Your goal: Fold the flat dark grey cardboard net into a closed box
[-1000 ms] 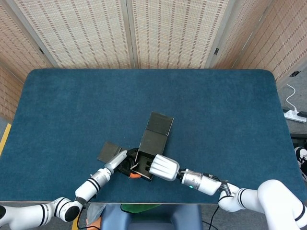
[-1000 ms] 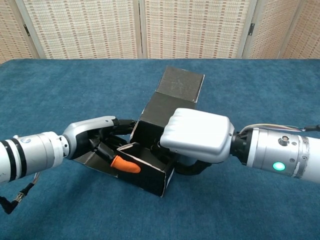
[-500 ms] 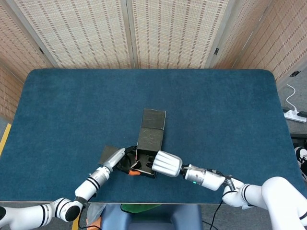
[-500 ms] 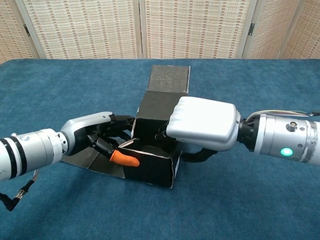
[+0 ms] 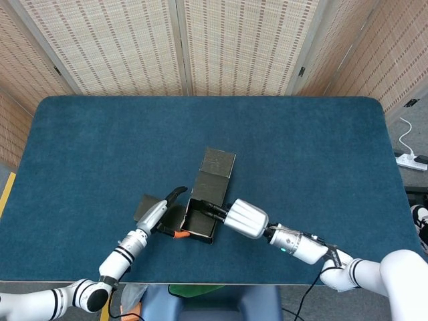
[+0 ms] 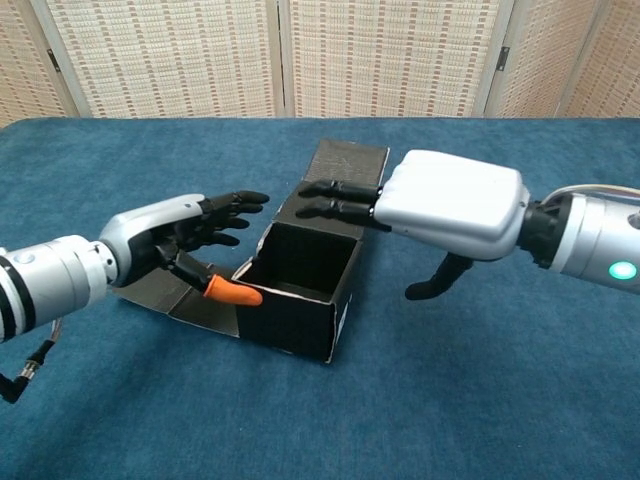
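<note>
The dark grey cardboard box stands half folded with its top open; in the head view the box sits near the table's front edge. Its lid panel slopes away behind it, and one side flap lies flat on the table to the left. My left hand hovers over that flap with fingers spread, its orange thumb tip by the box's left wall. My right hand is to the right of the box, its fingers stretched out over the rear wall, holding nothing.
The blue cloth-covered table spreads wide around the box. Woven folding screens stand behind its far edge. A white power strip lies on the floor to the right.
Both hands have come out of the box. The right hand let go, opened and drew back to the right; the left hand pulled back left and spread its fingers. The box turned slightly.
</note>
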`<action>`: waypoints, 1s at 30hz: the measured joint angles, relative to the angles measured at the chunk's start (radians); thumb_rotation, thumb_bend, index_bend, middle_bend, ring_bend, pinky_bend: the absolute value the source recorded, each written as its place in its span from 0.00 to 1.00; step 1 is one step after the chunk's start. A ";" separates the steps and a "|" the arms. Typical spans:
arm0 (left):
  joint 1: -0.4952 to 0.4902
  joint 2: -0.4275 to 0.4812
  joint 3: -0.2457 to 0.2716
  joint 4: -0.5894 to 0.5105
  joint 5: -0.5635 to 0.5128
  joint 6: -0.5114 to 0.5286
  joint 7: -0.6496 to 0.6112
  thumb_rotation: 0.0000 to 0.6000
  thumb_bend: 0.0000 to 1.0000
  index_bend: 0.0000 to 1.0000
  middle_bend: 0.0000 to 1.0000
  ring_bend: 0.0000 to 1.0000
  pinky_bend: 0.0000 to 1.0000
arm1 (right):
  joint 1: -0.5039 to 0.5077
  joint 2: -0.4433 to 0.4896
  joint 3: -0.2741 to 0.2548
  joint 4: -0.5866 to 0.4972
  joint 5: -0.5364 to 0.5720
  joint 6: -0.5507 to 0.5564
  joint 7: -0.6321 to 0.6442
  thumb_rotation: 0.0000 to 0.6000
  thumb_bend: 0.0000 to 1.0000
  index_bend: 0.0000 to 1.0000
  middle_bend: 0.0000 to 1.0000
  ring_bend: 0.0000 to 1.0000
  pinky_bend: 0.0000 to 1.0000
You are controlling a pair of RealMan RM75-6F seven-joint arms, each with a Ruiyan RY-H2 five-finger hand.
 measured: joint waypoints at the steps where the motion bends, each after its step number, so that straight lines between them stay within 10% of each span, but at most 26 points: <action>1: 0.007 0.013 0.000 -0.011 0.007 0.014 0.003 1.00 0.18 0.00 0.00 0.00 0.08 | -0.018 0.011 0.002 -0.025 0.022 0.006 0.016 1.00 0.00 0.00 0.00 0.69 1.00; 16: 0.098 0.147 0.023 -0.123 0.112 0.166 -0.012 1.00 0.18 0.00 0.00 0.00 0.07 | -0.247 0.069 0.014 -0.380 0.453 -0.067 0.391 1.00 0.00 0.00 0.05 0.69 1.00; 30: 0.113 0.197 0.031 -0.156 0.140 0.162 -0.097 1.00 0.18 0.00 0.00 0.00 0.07 | -0.178 -0.095 0.200 -0.435 0.819 -0.336 0.308 1.00 0.00 0.00 0.00 0.66 1.00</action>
